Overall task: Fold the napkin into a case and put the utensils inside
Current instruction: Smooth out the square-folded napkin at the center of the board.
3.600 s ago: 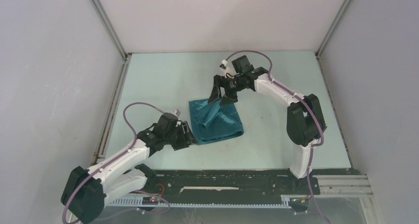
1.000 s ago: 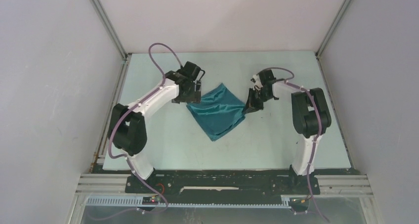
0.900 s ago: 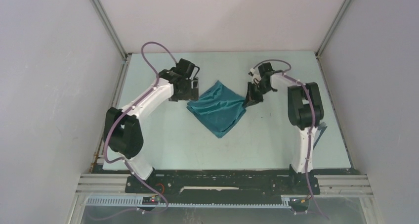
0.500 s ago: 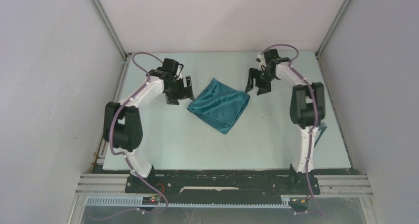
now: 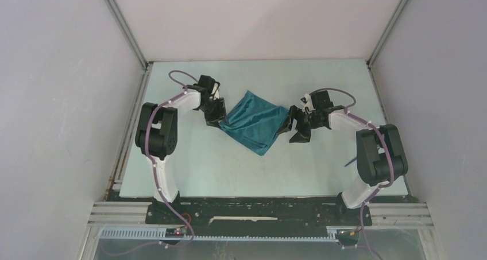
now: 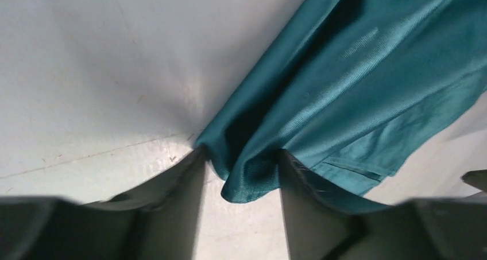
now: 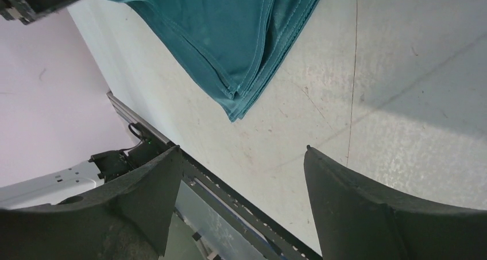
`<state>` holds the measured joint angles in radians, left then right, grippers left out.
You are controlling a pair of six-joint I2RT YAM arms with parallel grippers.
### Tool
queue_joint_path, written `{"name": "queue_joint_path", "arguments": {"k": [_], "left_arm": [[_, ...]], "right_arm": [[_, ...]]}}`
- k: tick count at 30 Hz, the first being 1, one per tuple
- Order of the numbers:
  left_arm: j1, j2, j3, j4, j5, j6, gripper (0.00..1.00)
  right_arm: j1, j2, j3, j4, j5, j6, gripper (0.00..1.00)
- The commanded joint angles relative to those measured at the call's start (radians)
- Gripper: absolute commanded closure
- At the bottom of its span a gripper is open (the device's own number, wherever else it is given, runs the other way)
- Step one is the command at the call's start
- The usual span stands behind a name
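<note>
At table left, left gripper (image 5: 219, 117): set on the napkin's left corner. The wrist view shows that corner bunched between the fingers (image 6: 172, 214) and touching both inner faces. Jaws stand narrow, and I judge them to be closing on the cloth.
Napkin (image 5: 255, 120): lies on the table (image 5: 189, 156) at mid-width, between the two arms. It is folded to several layers, with stacked edges visible in the right wrist view. It sits as a diamond, with corners pointing left, right, far and near.
Napkin axis: no marked long axis. It is a compact folded square, not yet a narrow strip. The left-right diagonal runs from one gripper to the other.
Right gripper (image 5: 290, 132): just beside the napkin's right corner and apart from it. Jaws stand wide with only bare table between them. The cloth lies ahead of the fingers, toward the left arm.
Relation governing the next move: the left arm is closing on the cloth and the right is not. In my judgement the right must advance along the diagonal onto its corner before any two-handed fold.
Utensils: not identifiable in any view.
Progress: judged at the folding stage, with the case unformed.
</note>
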<state>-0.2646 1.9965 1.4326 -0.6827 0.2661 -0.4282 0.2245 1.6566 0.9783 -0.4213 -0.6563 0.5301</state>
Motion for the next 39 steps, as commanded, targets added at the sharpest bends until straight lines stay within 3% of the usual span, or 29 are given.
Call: {"name": "queue_joint_path", "arguments": {"k": [1, 6, 13, 17, 21, 25, 29, 31, 36, 39], "left_arm": [[0.006, -0.042, -0.1, 0.101, 0.043, -0.056, 0.55], [0.005, -0.16, -0.356, 0.301, 0.07, -0.225, 0.72], [-0.118, -0.387, -0.726, 0.667, 0.111, -0.595, 0.72], [-0.136, -0.495, -0.704, 0.585, 0.026, -0.563, 0.71], [-0.109, -0.524, -0.6, 0.406, -0.049, -0.416, 0.67], [-0.045, -0.424, -0.468, 0.308, 0.023, -0.277, 0.73], [-0.037, -0.363, -0.389, 0.241, -0.028, -0.199, 0.75], [-0.029, -0.344, -0.371, 0.233, -0.045, -0.184, 0.68], [-0.016, -0.306, -0.324, 0.196, -0.029, -0.164, 0.22], [-0.009, -0.276, -0.314, 0.194, -0.029, -0.148, 0.1]], "right_arm": [[0.008, -0.014, -0.035, 0.102, -0.018, 0.05, 0.16], [0.01, 0.001, -0.056, 0.096, 0.012, 0.047, 0.17], [-0.003, 0.001, -0.063, 0.049, 0.057, -0.003, 0.18], [-0.007, 0.024, -0.063, 0.049, 0.038, -0.004, 0.18], [-0.005, 0.044, -0.063, 0.079, 0.03, 0.03, 0.16], [-0.003, 0.073, -0.061, 0.147, -0.006, 0.075, 0.17], [-0.003, 0.094, -0.057, 0.177, -0.015, 0.097, 0.17], [-0.008, 0.105, -0.049, 0.177, 0.002, 0.094, 0.17], [-0.043, 0.153, 0.024, 0.149, 0.09, 0.033, 0.16], [-0.064, 0.204, 0.078, 0.176, 0.118, 0.01, 0.17]]}}
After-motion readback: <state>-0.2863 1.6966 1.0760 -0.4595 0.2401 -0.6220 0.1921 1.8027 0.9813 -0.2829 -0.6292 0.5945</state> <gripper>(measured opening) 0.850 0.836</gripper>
